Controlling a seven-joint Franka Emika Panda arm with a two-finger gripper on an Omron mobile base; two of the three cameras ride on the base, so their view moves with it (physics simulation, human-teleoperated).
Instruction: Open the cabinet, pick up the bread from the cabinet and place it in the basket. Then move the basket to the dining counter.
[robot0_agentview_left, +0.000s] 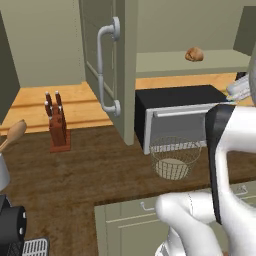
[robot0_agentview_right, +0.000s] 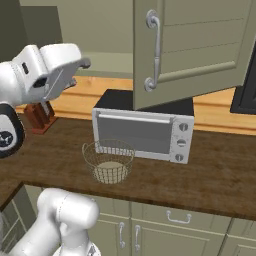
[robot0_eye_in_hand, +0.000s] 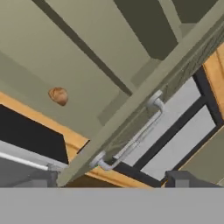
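Observation:
The cabinet's door (robot0_agentview_left: 122, 70) stands swung open, its curved grey handle (robot0_agentview_left: 107, 65) facing left. On the shelf inside lies the bread (robot0_agentview_left: 194, 54), a small golden-brown roll. The wire basket (robot0_agentview_left: 175, 157) sits on the dark wood counter in front of the microwave, with nothing in it. In the hand view my gripper (robot0_eye_in_hand: 113, 180) is open, its tips wide apart with nothing between them. It points at the door's edge and handle (robot0_eye_in_hand: 131, 142), and the bread (robot0_eye_in_hand: 58, 95) lies further off to the left. My hand (robot0_agentview_right: 52, 67) hovers left of the open door (robot0_agentview_right: 190, 50). The dining counter is out of view.
A black and silver microwave (robot0_agentview_right: 142, 132) stands under the cabinet, right behind the basket (robot0_agentview_right: 108, 160). A knife block (robot0_agentview_left: 57, 125) stands at the left on the counter, with a wooden spoon (robot0_agentview_left: 15, 132) further left. Low green cabinets (robot0_agentview_right: 165, 230) run below the counter.

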